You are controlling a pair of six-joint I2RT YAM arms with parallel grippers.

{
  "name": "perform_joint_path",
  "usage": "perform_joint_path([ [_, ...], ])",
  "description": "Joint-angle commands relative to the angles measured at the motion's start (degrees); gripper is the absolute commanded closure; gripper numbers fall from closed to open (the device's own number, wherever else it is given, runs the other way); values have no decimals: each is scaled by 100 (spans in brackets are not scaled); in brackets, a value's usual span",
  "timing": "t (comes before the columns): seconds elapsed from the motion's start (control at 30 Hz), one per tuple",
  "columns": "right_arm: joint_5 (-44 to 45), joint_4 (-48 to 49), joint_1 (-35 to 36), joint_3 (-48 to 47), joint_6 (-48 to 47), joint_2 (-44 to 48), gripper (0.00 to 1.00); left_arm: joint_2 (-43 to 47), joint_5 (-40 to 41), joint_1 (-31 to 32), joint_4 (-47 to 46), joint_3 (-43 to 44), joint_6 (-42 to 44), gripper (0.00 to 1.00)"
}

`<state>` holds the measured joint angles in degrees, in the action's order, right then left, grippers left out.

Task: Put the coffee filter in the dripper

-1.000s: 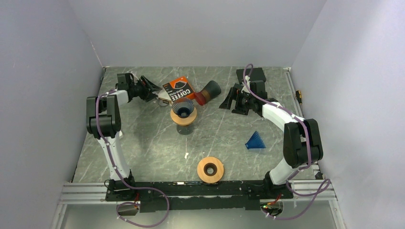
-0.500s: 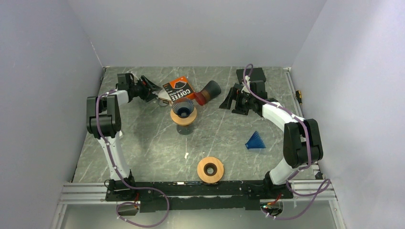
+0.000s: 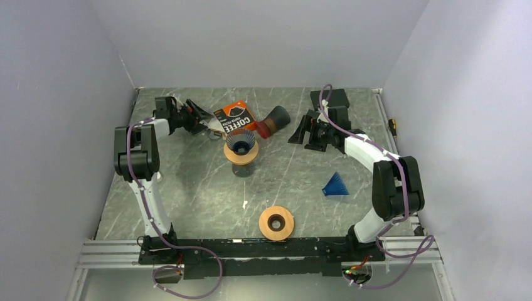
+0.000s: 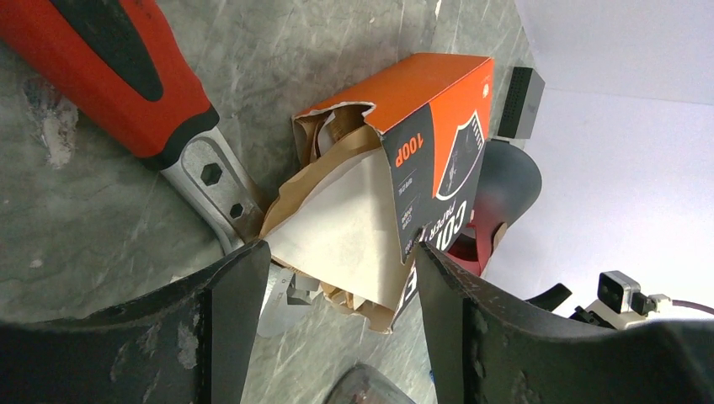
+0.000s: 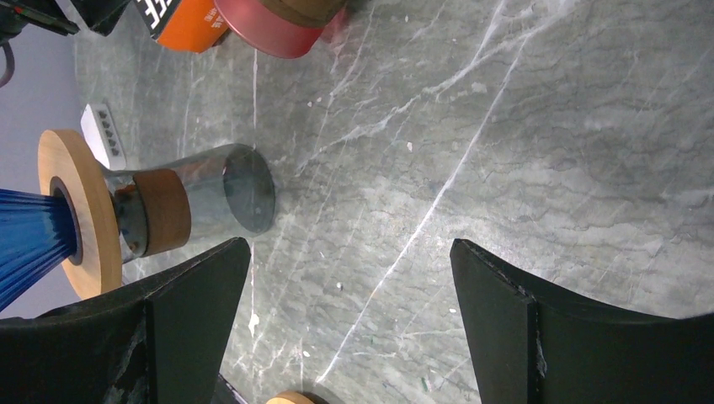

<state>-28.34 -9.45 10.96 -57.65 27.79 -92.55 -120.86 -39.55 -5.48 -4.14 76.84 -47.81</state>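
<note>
Coffee filter (image 4: 337,223): a pale paper sheet protruding from the torn mouth of the orange box (image 4: 429,97), at the far side of the desk (image 3: 188,188), left of centre. More sheets are bunched behind it.
Dripper (image 3: 241,145): a blue ribbed cone on a wooden collar, upright, just in front of the box. No paper can be made out in it.
Handling, judged: very light, limp, easily creased or torn. Sheets are likely to cling together and come out in twos. A gentle pinch should suffice.
Hold point, judged: the exposed flat flank near the protruding edge, clear of the ragged cardboard flap.
Left gripper (image 4: 337,252): jaws spread wide and straddling the exposed filter, with nothing gripped. The tips sit close beside the paper, but contact cannot be confirmed.
Right gripper (image 5: 349,252): jaws spread wide and empty, over bare desk to the right of the dripper, well apart from the box.
Hazard, judged: a red-handled tool (image 4: 101,59) lies just beside the box with its metal end next to the paper, and could foul a closing finger.
Other items: a loose blue cone (image 3: 335,185) and a wooden ring (image 3: 276,222), both apart and nearer the arm bases.
</note>
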Motion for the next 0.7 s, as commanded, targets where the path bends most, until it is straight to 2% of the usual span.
perform_joint_path([
  [0.0, 98, 93, -16, -28, -98, 139, 6, -59, -26, 29, -347, -31, -82, 30],
  [0.23, 85, 91, -18, -32, -105, 133, 6, -13, 11, 29, -548, -226, -113, 27],
  [0.37, 109, 75, -15, -19, -111, 137, 6, -127, -36, 38, -663, -217, -215, 30],
  [0.67, 131, 24, -17, -18, -134, 153, 6, -113, -51, 38, -850, -274, -325, 53],
])
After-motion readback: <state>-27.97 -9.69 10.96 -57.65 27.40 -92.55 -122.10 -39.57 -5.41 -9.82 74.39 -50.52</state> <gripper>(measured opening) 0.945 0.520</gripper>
